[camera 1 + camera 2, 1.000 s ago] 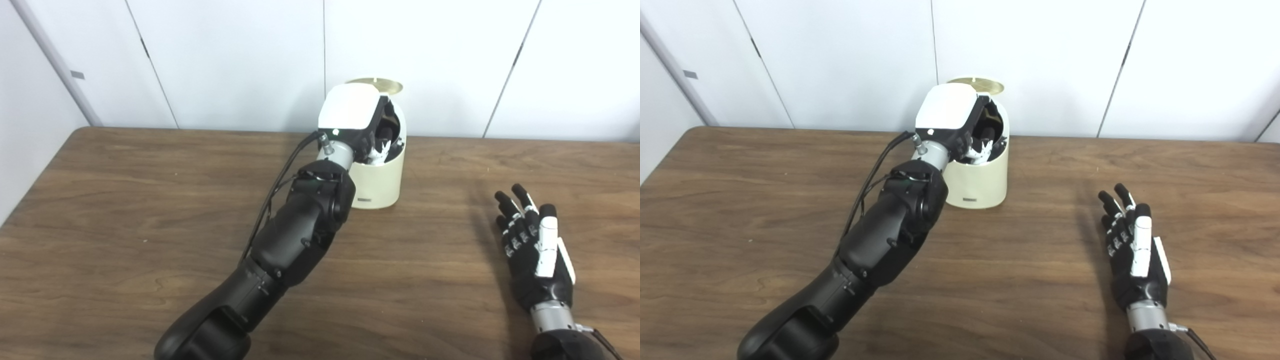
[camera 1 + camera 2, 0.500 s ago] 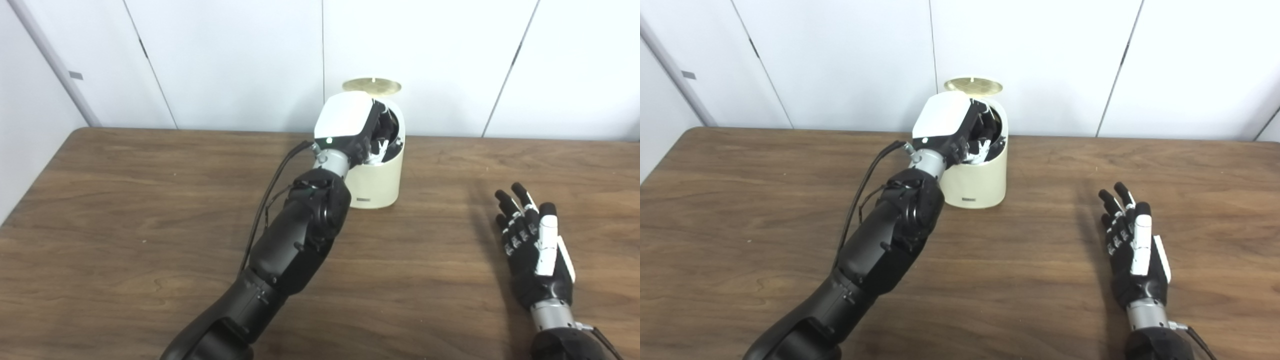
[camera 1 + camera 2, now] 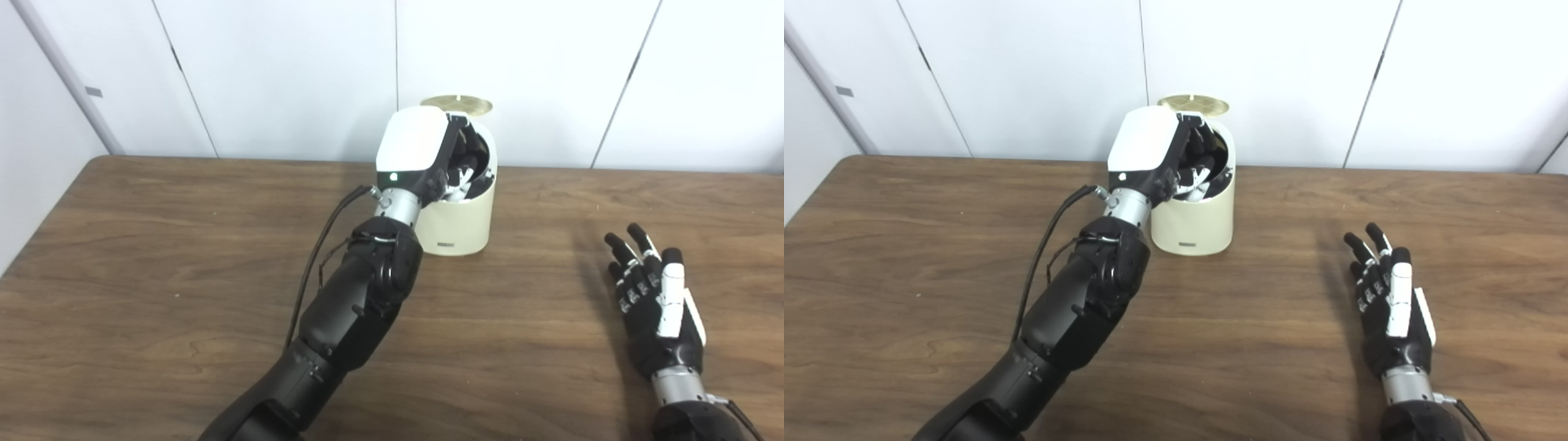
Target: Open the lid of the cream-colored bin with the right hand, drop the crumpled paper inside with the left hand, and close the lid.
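Observation:
The cream-colored bin (image 3: 458, 220) stands at the table's far edge, its round gold-lined lid (image 3: 456, 103) tipped up at the back. My left hand (image 3: 416, 147) hovers over the bin's left rim, its dark fingers (image 3: 1205, 160) spread loosely in the mouth. The hand's own white thumb shows just inside the rim under those fingers; whether they touch the crumpled paper I cannot tell. My right hand (image 3: 655, 303) is held open just above the table, well right of the bin, holding nothing.
The brown wooden table (image 3: 153, 257) runs up to white wall panels (image 3: 275, 73) right behind the bin. My left forearm (image 3: 361, 294) and its cable cross the middle of the table diagonally toward the bin.
My left hand has pulled back a little to the left from the bin's mouth and its fingers have loosened. Its white thumb stayed inside the rim. The right hand has not moved.

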